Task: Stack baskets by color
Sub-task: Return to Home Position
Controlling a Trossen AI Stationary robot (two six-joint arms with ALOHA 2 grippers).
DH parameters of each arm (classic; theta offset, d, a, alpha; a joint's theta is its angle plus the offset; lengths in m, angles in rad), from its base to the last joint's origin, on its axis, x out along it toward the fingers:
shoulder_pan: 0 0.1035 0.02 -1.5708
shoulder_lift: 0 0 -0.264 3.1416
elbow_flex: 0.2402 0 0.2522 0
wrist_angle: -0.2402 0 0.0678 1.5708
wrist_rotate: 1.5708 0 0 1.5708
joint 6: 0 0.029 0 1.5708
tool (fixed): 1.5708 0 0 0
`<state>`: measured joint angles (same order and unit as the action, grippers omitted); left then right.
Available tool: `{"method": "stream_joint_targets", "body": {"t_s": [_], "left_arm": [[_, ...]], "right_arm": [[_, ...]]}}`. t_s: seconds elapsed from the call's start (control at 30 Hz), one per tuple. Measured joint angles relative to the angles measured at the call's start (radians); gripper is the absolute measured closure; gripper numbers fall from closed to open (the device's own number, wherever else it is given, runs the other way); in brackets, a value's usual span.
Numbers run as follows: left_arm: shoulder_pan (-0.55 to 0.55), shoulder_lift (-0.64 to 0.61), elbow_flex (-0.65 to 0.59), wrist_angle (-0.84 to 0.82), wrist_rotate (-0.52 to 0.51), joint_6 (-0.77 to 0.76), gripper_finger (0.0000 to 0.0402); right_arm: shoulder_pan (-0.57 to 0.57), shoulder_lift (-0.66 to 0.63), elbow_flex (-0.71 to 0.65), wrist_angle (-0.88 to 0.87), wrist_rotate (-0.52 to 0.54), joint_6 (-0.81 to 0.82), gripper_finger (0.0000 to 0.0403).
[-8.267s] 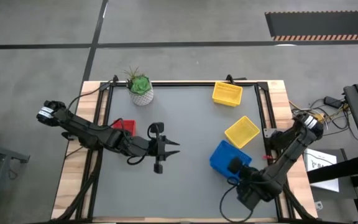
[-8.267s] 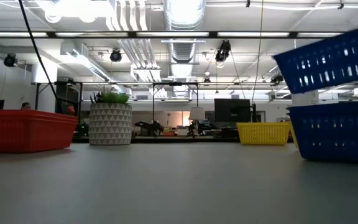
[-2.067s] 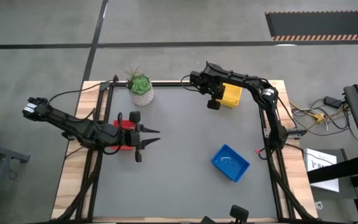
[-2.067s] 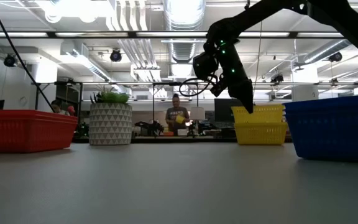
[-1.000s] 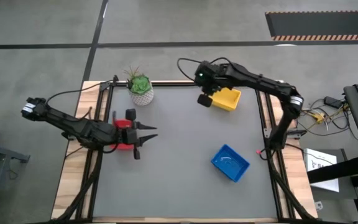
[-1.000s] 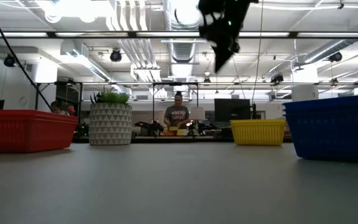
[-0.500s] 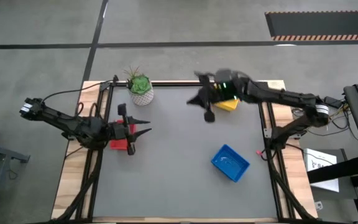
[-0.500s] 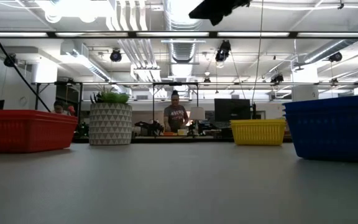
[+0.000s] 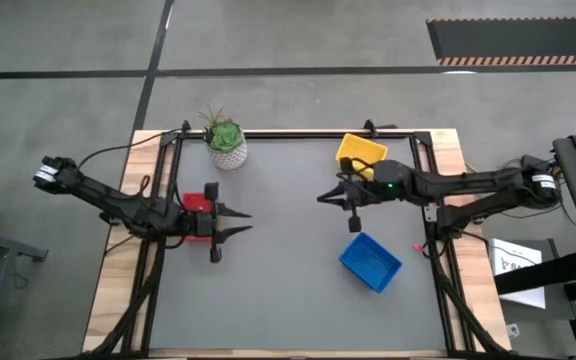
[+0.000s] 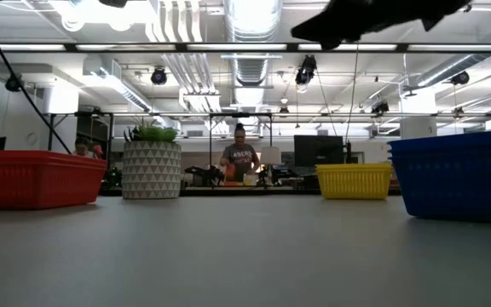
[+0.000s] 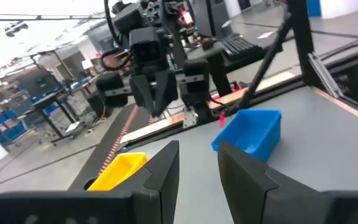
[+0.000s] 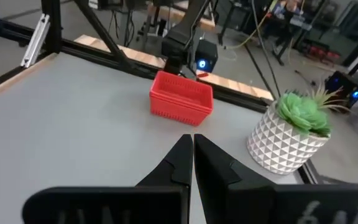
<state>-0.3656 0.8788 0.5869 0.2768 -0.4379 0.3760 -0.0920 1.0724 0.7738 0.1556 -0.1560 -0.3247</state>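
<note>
A red basket (image 9: 201, 202) (image 12: 181, 96) rests flat on the table at the left. My left gripper (image 9: 238, 222) (image 11: 197, 168) hangs open just to its right, pointing level toward the table's middle, and holds nothing. A yellow basket (image 9: 361, 152) (image 10: 354, 181) stands at the far right. A blue basket (image 9: 370, 262) (image 11: 250, 130) lies askew near the right. My right gripper (image 9: 328, 197) (image 12: 191, 148) is shut and has nothing in it. It hovers above the table between the yellow and the blue basket and points left.
A green plant in a white patterned pot (image 9: 226, 140) (image 12: 294, 130) stands at the far edge, left of centre. Bare grey tabletop (image 9: 288, 280) lies between the two grippers and along the near side. A person stands in the room beyond the table (image 10: 239, 162).
My right gripper has swung from the blue basket toward the far edge and up. It has turned to point level toward the left and has stayed shut. The baskets have not moved.
</note>
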Motion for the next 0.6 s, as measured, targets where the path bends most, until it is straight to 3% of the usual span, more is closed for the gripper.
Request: {"method": "stream_joint_targets", "body": {"t_s": [0.33,0.6], "left_arm": [[-0.001,-0.168,-0.148,0.011,0.005,-0.099,0.0307],[-0.001,-0.311,-0.263,0.051,0.006,-0.109,0.0307]], "right_arm": [[0.0,-0.224,-0.251,0.126,-0.002,-0.008,0.0394],[0.0,-0.424,-0.392,0.12,-0.003,-0.013,0.0394]]}}
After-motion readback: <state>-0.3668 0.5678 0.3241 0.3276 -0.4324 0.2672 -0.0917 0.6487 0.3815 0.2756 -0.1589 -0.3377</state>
